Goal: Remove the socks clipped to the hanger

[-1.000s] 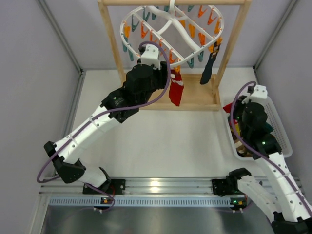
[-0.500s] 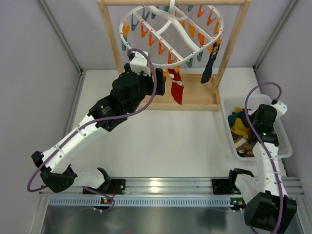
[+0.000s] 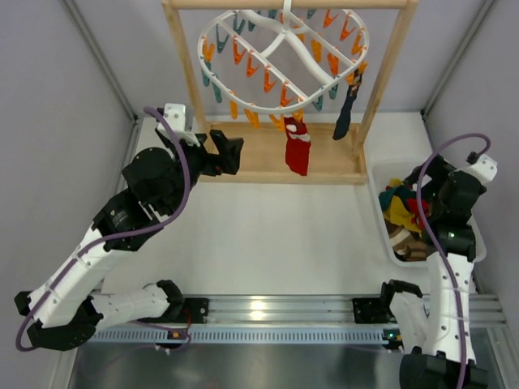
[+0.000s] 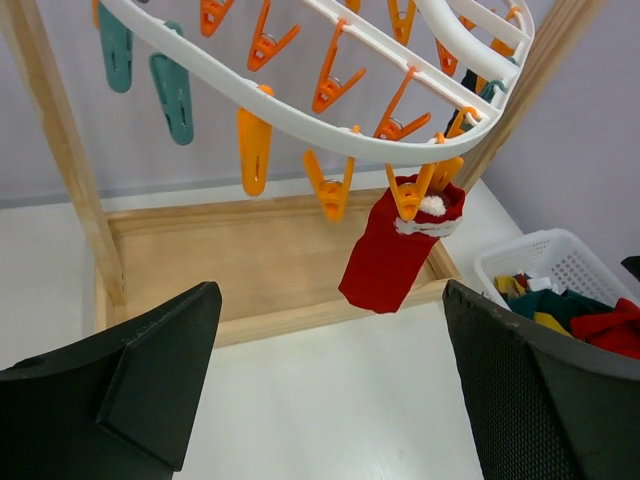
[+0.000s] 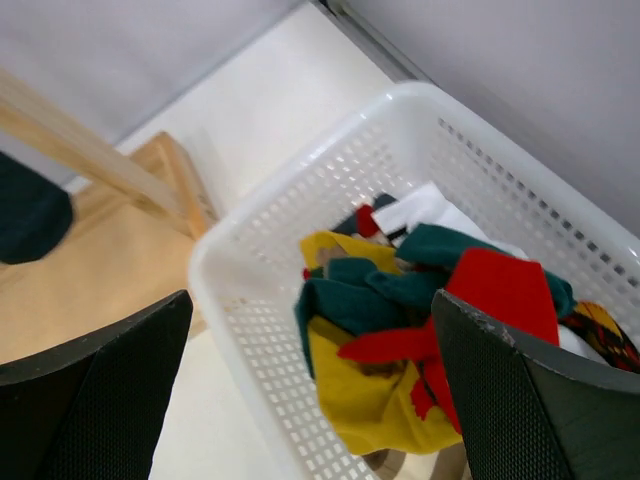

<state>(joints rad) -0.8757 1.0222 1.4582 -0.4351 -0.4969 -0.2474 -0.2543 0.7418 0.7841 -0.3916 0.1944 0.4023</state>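
Note:
The white hanger, fringed with orange and teal clips, hangs from the wooden stand. One red sock is clipped at its front edge. A dark sock is clipped at its right. My left gripper is open and empty, to the left of the red sock and apart from it. My right gripper is open over a heap of loose socks in a basket, with nothing between its fingers.
The white perforated basket stands at the right edge of the table. The wooden stand has a post on each side and a flat base under the hanger. Grey walls close in both sides.
The left arm has drawn back to the left, away from the hanger, and its jaws have opened. The right gripper has opened over the basket and a red sock now lies there.

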